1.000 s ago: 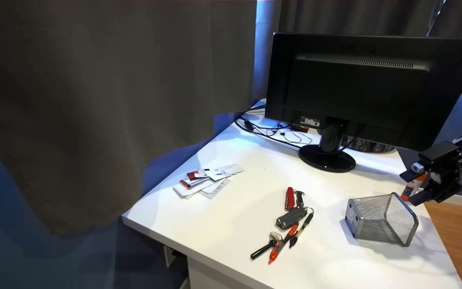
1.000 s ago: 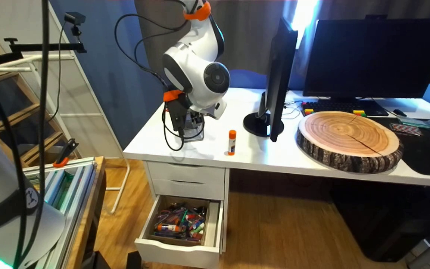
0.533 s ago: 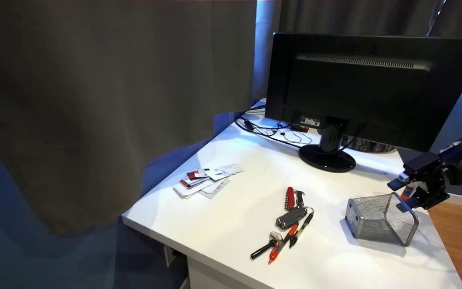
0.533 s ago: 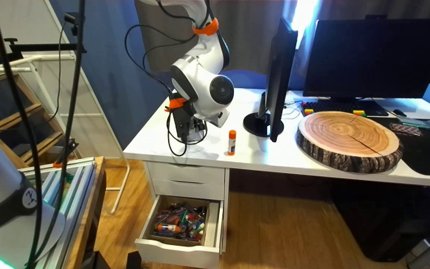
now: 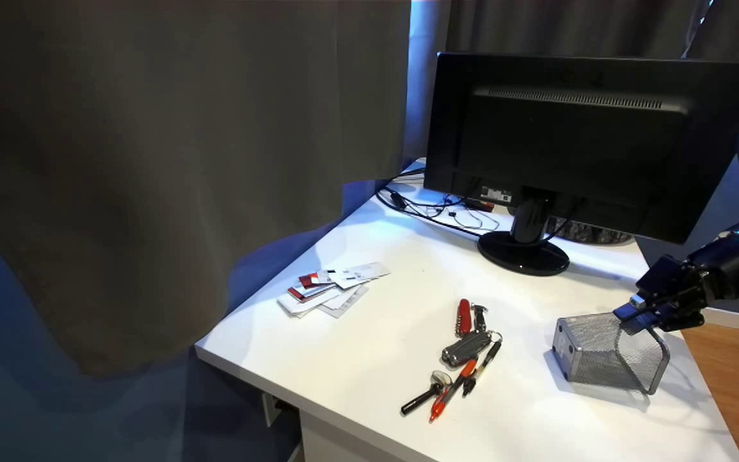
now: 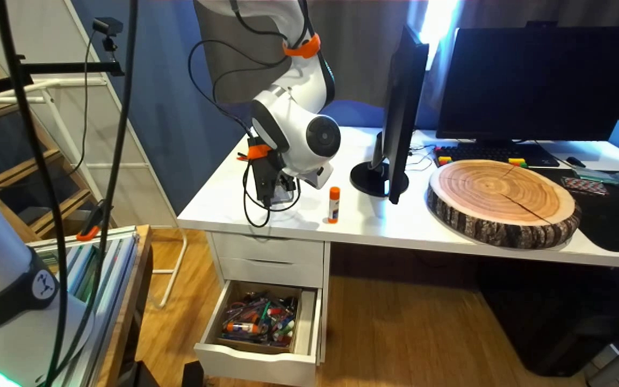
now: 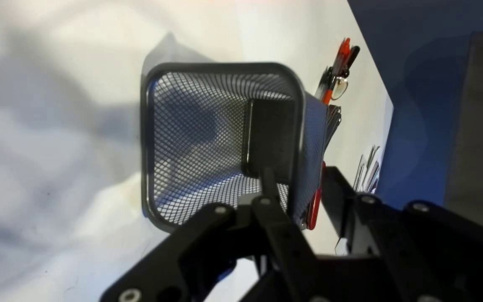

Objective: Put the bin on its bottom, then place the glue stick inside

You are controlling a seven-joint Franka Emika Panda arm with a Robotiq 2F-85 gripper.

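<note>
The grey mesh bin (image 5: 600,359) lies on its side on the white desk, and its open mouth (image 7: 146,138) faces the wrist camera. My gripper (image 5: 628,318) is at the upper wall of that mouth. In the wrist view the gripper (image 7: 299,174) straddles this wall: one finger (image 7: 268,180) reaches inside the bin, the opposite finger (image 7: 336,197) is outside. A gap shows between wall and outer finger, so the jaws are partly open. Upright on the desk stands the glue stick (image 6: 333,205), white with an orange cap; behind the gripper in an exterior view it is hidden.
A black monitor (image 5: 575,141) stands on the desk beyond the bin. A red knife (image 5: 464,317), a black multitool (image 5: 466,348) and pens lie beside it, with paper cards (image 5: 324,292) further off. Below the desktop an open drawer (image 6: 258,357) holds stationery. A wood slab (image 6: 503,193) is further along.
The arm has moved in toward the bin, bringing the fingers to both sides of its upper wall. The jaws have come closer together. Bin and glue stick have not moved.
</note>
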